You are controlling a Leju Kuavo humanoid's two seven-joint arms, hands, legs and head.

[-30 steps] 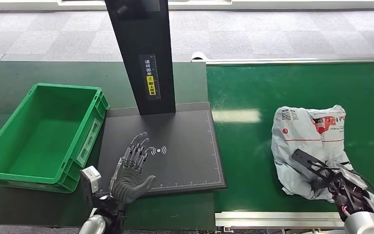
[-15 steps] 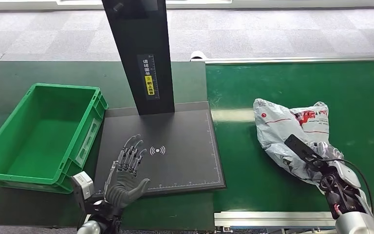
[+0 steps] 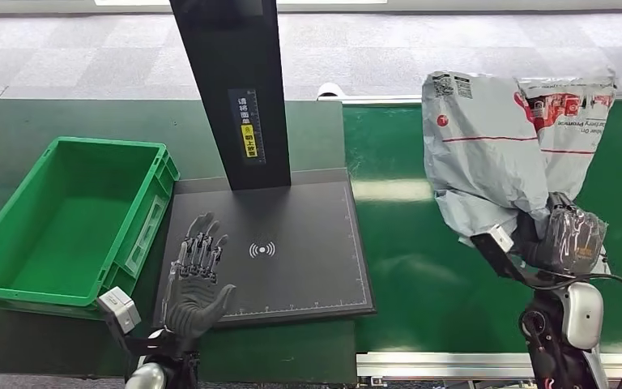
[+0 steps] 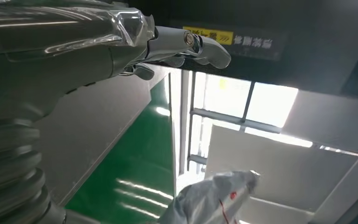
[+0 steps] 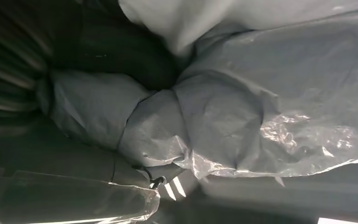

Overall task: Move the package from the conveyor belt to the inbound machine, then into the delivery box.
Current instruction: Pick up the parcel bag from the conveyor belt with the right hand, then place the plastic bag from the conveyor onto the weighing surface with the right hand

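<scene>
Grey carpet-tile floor (image 3: 453,57) behind, dark green tabletop (image 3: 16,121) at left, w/ bright window panes (image 4: 242,102).

head view looks down from high; both wrist views sit close, all sharing the package (image 3: 502,154).

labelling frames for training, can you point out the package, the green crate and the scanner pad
package (image 3: 486,138): head view, on the grey bag's upper face, left of the red print.
green crate (image 3: 155,217): head view, on its right wall.
scanner pad (image 3: 308,243): head view, on bare black surface right of the wireless symbol.
</scene>
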